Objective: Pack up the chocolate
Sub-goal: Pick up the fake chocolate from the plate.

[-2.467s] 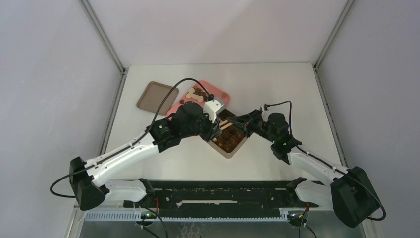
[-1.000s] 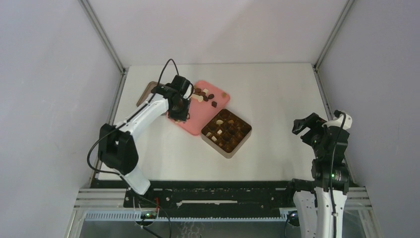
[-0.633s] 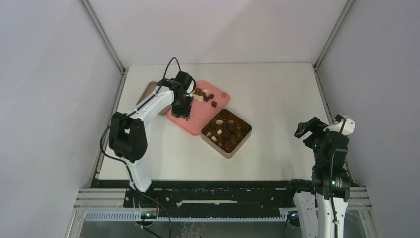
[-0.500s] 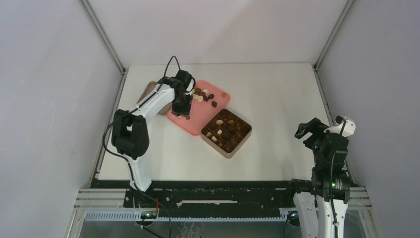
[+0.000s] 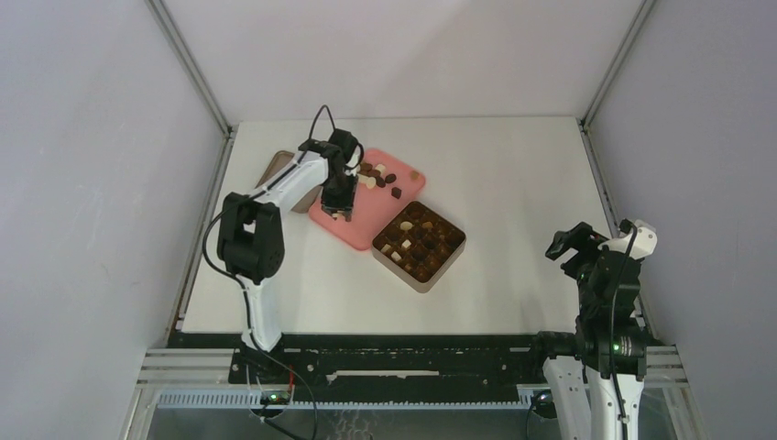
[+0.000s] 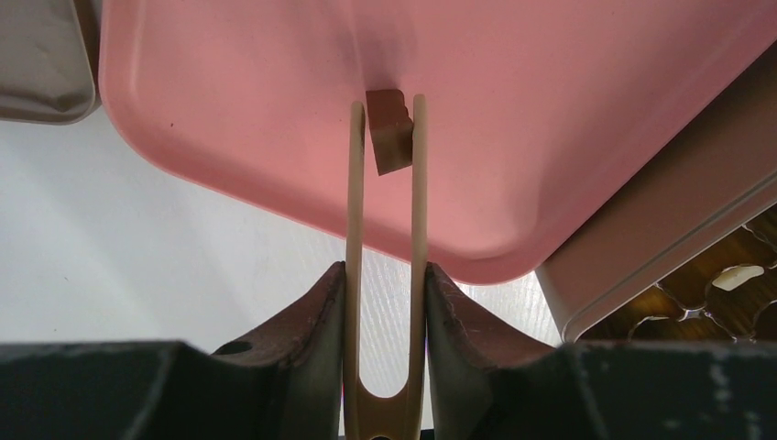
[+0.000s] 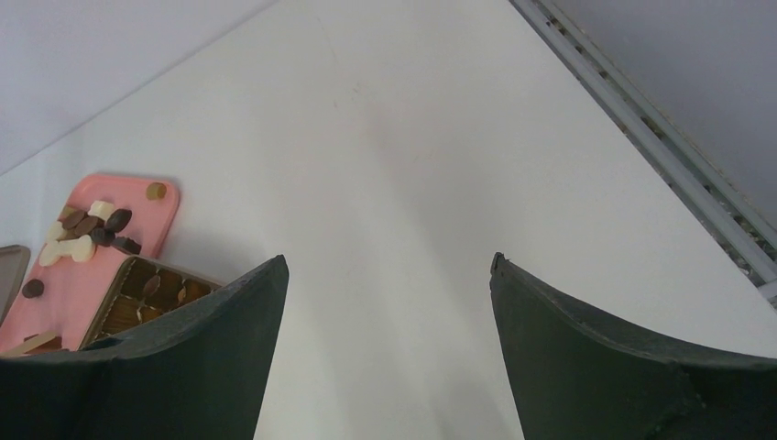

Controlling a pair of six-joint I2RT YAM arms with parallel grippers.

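white arm links (image 5: 289, 186), black joints (image 5: 249, 246), looping black cables (image 5: 319, 119), dark right tool (image 7: 387, 258)

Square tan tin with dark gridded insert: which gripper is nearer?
Left: left gripper over the pink tray beside the tin; right gripper far off by the table's right edge.

My left gripper (image 6: 383, 302) is clamped on the thin wooden tongs (image 6: 355, 211), one dark finger pressing each arm. The tong tips pinch a mid-brown chocolate piece (image 6: 390, 133), tilted, over the pink tray (image 6: 568, 119); I cannot tell whether it touches the tray. At right sits the tan tin (image 6: 660, 220), with a cream-white chocolate (image 6: 735, 275) in one cell of its dark insert (image 6: 696, 293). A brownish tray (image 6: 41, 55) shows at upper left on the white table (image 6: 137, 266).
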